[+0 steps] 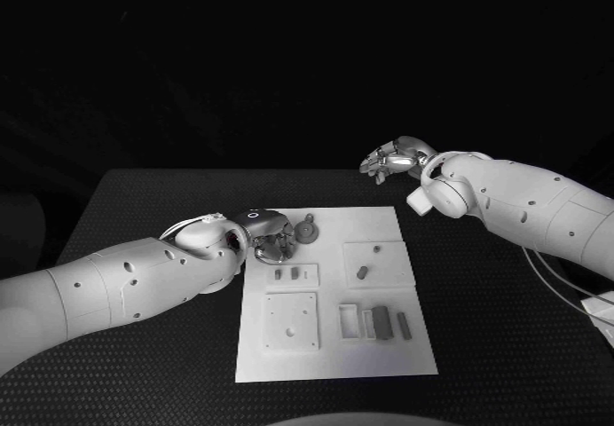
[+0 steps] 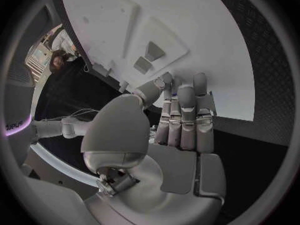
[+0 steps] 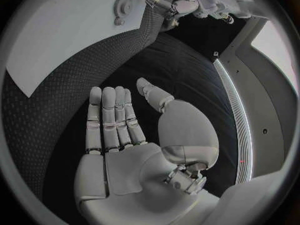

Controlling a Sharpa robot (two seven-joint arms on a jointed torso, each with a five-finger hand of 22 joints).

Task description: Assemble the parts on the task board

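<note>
The white task board [image 1: 335, 355] lies in the middle of the table. A round gear-like part [image 1: 307, 232] sits near its far left corner, small grey parts [image 1: 362, 271] in its middle, and upright bars [image 1: 381, 321] lower down. My left hand [image 1: 269, 238] hovers at the board's far left corner, just beside the gear-like part. In the left wrist view its fingers [image 2: 184, 117] are curled and hold a small part, with two small parts [image 2: 153, 50] on the board ahead. My right hand [image 1: 394, 161] is raised beyond the board's far right corner, palm flat, fingers [image 3: 112, 120] spread and empty.
A square white plate [image 1: 292, 321] with holes and a small white frame [image 1: 348, 321] sit on the board's near half. Black textured table [image 1: 499, 337] surrounds the board. A cable [image 1: 563, 284] trails off the table's right side.
</note>
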